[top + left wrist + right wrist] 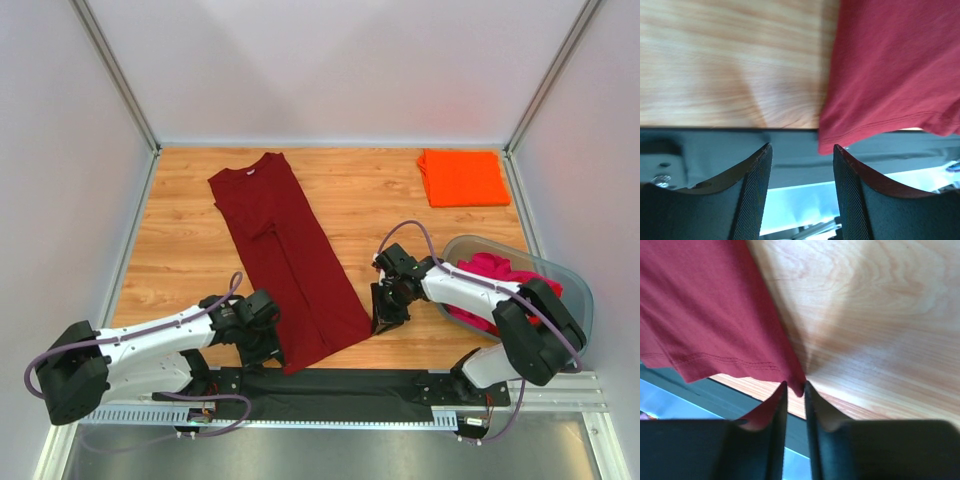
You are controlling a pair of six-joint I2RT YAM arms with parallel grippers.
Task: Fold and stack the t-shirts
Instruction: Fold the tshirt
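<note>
top external shows us the maroon t-shirt (285, 255) folded long across the table (180, 250). we see the right fingers (782, 392) slightly open at its hem corner; the left fingers (762, 160) gape beside the hem, holding nothing.

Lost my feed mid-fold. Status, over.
Left hand open beside maroon shirt, near hem corner. Right hand slightly open at the other hem corner. Shirt flat, a long strip. Folded orange shirt far right, clear of it.
</note>
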